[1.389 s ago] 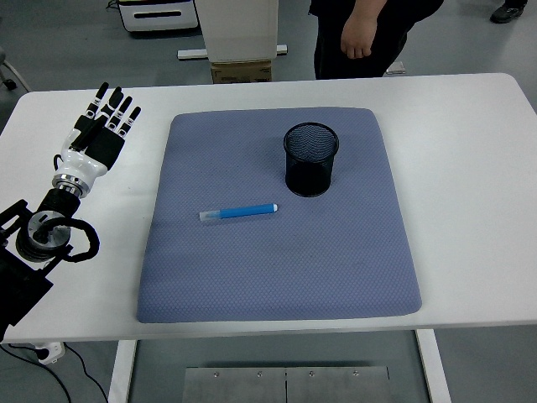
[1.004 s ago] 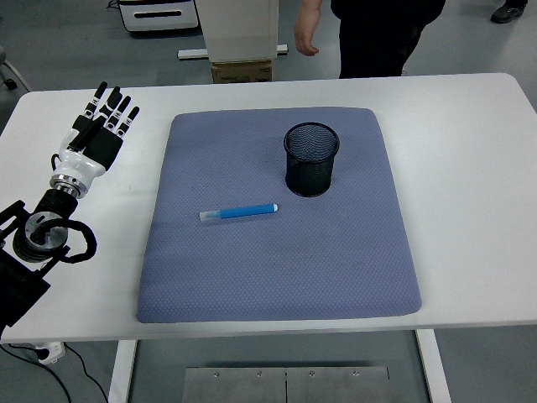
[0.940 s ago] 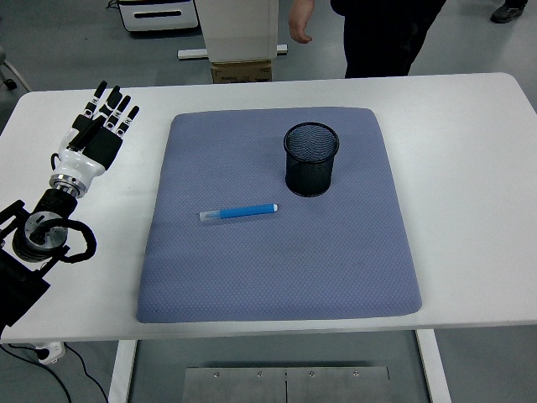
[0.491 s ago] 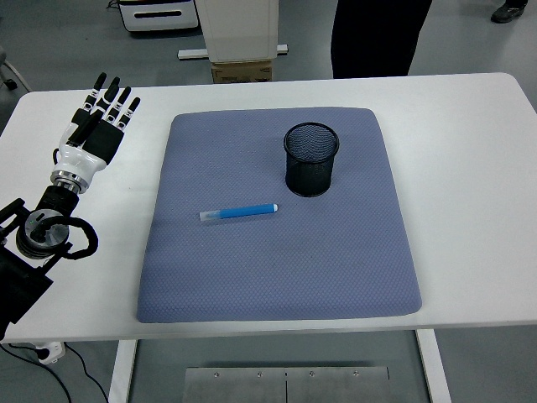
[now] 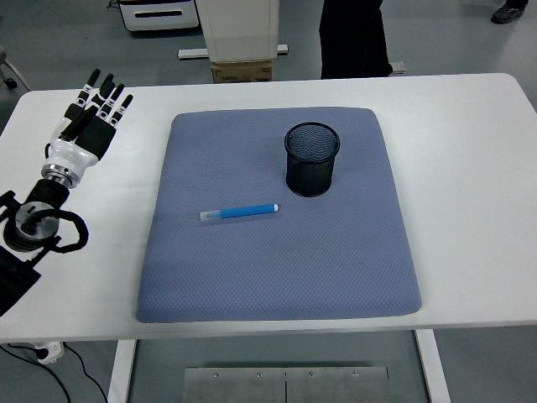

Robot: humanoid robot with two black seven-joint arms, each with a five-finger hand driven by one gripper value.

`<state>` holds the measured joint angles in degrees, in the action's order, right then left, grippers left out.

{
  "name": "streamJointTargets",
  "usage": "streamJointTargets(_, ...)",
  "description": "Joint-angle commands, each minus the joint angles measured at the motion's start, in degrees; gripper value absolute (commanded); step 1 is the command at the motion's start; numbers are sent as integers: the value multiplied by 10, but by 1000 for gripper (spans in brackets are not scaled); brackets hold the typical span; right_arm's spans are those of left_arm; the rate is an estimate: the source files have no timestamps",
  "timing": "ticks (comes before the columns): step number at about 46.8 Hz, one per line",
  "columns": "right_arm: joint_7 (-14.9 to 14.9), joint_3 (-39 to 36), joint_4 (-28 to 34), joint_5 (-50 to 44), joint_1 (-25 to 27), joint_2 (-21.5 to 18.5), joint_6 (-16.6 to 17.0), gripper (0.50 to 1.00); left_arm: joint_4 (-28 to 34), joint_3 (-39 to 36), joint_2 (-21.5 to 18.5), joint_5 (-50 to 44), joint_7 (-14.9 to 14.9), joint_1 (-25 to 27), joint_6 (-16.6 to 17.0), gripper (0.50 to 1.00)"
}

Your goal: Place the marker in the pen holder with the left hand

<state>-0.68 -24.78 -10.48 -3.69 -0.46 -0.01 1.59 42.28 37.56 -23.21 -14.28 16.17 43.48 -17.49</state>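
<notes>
A blue marker (image 5: 239, 211) with a clear cap lies flat near the middle of the grey-blue mat (image 5: 277, 277), its cap end pointing left. A black mesh pen holder (image 5: 311, 159) stands upright on the mat, up and to the right of the marker. My left hand (image 5: 91, 117) hovers over the white table at the far left, well off the mat, fingers straight and spread, holding nothing. It is far to the left of the marker. The right arm does not show.
The white table (image 5: 470, 168) extends beyond the mat on all sides. A person in dark trousers (image 5: 352, 38) stands behind the far edge. A cardboard box (image 5: 242, 71) and white equipment sit on the floor behind the table.
My left hand has drifted up and to the left, away from the mat. The person behind the table has shifted leftward. Marker and holder have not moved.
</notes>
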Motion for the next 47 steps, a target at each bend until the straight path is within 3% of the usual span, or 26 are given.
streamJointTargets(1,0,0,0,0,0,0,0,1000,1,-62,-10,0,0,28,18,1000)
streamJointTargets(18,1,0,0,0,0,0,0,1000,54,-196,-78,1,0,119,44,1000)
streamJointTargets(28,0,0,0,0,0,0,0,1000,148,-325,-139,2,-1,199,84,1000)
streamJointTargets(39,0,0,0,0,0,0,0,1000,182,-453,-148,14,-1,259,84,1000)
streamJointTargets(47,0,0,0,0,0,0,0,1000,203,-510,-149,89,-1,308,105,1000)
